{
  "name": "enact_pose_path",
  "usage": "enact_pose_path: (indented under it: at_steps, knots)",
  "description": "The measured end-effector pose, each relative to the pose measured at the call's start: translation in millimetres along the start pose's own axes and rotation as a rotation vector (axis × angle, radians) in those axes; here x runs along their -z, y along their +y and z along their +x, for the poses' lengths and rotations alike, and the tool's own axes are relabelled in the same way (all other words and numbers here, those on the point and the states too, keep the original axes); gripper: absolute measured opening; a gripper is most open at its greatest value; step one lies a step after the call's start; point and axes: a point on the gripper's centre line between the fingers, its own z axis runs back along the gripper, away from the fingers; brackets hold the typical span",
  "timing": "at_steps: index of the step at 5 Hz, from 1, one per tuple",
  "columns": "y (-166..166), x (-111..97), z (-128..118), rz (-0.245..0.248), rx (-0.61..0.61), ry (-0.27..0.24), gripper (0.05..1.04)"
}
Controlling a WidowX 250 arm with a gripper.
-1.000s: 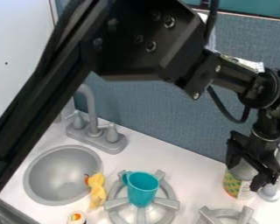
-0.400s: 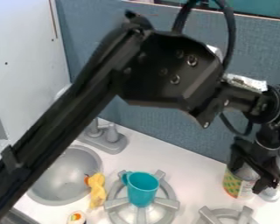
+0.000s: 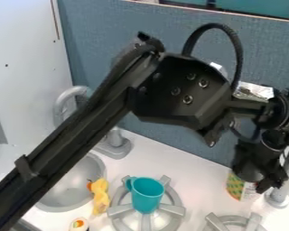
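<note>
The gripper hangs at the right side, in front of the blue-grey partition. Right at it is a can with a green, yellow and orange label; the gripper hides part of its top and right side. Whether the can is held cannot be told. A teal cup stands upright on the left stove burner. To the left of that burner, a yellow toy with an orange tip lies by the edge of the grey sink.
A grey faucet stands behind the sink, partly behind the arm. Another burner is at the bottom right. A small white item with an orange mark sits at the bottom edge. A grey post rises right of the can.
The arm's upper links and elbow have moved down and to the right. The gripper has shifted slightly and turned, and the can has moved a little up and left.
</note>
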Motion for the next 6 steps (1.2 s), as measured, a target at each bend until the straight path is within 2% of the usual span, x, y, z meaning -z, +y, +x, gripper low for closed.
enact_pose_path:
  at_steps: [1,3,6]
  knots:
    - [19.0,8.0,-17.4,0.123,-0.144,0.056,1.001]
    - [75.0,21.3,-40.2,0.241,-0.268,0.158,1.001]
    - [91.9,26.1,-46.3,0.223,-0.248,0.167,1.001]
